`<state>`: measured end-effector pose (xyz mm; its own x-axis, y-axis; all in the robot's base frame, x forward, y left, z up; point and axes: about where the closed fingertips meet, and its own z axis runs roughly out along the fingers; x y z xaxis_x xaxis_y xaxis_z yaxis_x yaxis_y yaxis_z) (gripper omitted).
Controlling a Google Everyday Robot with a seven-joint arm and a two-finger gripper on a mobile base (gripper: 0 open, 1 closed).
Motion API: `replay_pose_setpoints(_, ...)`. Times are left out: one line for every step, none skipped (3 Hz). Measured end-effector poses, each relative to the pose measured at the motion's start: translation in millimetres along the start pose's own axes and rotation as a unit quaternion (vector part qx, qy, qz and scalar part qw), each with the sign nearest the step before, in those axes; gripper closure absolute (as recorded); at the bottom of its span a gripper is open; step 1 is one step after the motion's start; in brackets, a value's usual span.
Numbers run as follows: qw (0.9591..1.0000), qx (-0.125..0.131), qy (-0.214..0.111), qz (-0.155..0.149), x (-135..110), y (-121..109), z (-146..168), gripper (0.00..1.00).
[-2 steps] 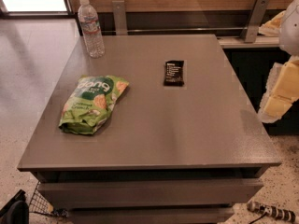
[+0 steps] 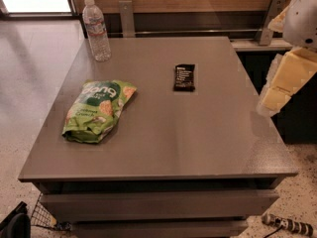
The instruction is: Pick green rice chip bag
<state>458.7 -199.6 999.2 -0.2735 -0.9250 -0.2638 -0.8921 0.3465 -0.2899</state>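
Grey tabletop [image 2: 198, 133] over speckled floor [image 2: 303, 155]; green rice chip bag [image 2: 97, 111] left, pincer [image 2: 275, 93] right.

green rice chip bag [image 2: 98, 111]: bright green crinkled pouch, lying flat and face up on the grey table top [image 2: 198, 138]; sits at about 9 o'clock from the top's centre, nearer the left edge; long axis runs 1 o'clock to 7 o'clock; darker green patch with white lettering at the 1 o'clock end; round rice-cake pictures beside and below that patch; more white text mid-bag; 7 o'clock end crumpled and slightly puffed; gripper [image 2: 285, 81] at 3 o'clock, off the table's right side, well apart from the bag
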Motion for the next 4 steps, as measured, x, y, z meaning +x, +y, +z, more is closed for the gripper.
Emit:
replay_pose_setpoints(0.9984,-0.007,-0.037,0.041,-48,-23,20,0.0)
replay_pose_setpoints(0.9895,-0.027,-0.072,0.122,-83,-33,46,0.0)
replay_pose_setpoints(0.9682,-0.037,-0.122,0.215,-112,-37,79,0.0)
replay_pose_setpoints(0.9413,-0.024,-0.164,0.294,-131,-53,87,0.0)
